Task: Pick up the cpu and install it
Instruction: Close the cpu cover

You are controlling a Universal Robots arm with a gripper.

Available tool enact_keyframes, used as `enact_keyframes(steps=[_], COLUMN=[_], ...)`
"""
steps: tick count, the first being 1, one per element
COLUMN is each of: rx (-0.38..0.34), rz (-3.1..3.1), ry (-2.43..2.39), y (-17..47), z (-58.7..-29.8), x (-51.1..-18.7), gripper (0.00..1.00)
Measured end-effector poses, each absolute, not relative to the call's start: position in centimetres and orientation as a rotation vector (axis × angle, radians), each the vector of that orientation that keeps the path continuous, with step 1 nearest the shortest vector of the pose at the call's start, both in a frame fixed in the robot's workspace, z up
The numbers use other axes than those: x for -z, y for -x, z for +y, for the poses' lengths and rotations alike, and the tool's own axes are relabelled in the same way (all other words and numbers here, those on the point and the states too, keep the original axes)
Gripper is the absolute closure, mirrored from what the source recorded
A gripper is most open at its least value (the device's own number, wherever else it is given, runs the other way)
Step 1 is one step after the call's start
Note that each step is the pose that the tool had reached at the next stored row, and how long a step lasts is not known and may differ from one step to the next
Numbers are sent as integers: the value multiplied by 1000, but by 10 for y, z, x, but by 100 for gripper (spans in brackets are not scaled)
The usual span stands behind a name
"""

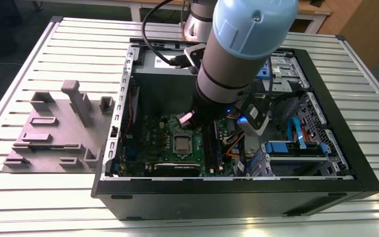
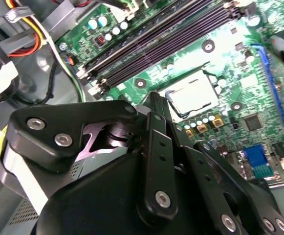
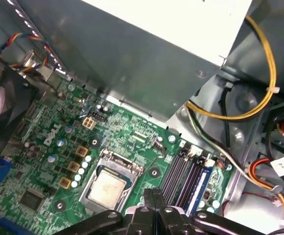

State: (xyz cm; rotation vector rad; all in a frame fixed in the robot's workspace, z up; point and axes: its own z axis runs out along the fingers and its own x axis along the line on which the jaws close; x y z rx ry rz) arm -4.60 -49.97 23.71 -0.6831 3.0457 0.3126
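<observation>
The cpu (image 3: 107,189) is a small silvery square lying flat in the dark socket with the metal frame on the green motherboard (image 3: 44,166). It also shows in the second wrist view as the cpu (image 2: 193,93) and in the exterior view as the cpu (image 1: 183,143). My gripper (image 3: 151,193) hovers above the board just beside the socket, its black fingers (image 2: 154,104) pressed together with nothing between them. The arm (image 1: 232,59) reaches down into the open computer case.
The grey power-supply box (image 3: 132,58) stands close behind the socket. Memory slots (image 3: 185,174) run beside it, and yellow and orange cables (image 3: 259,105) hang nearby. The case walls (image 1: 242,190) surround the board. A grey fixture with blocks (image 1: 57,133) lies at the exterior view's left.
</observation>
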Motion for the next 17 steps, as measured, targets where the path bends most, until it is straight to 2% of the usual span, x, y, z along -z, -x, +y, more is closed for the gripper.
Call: enact_keyframes(steps=[17], rx=[-264], rz=[3060], ry=[681], y=[46], z=[-492], x=[-236], gripper=[90])
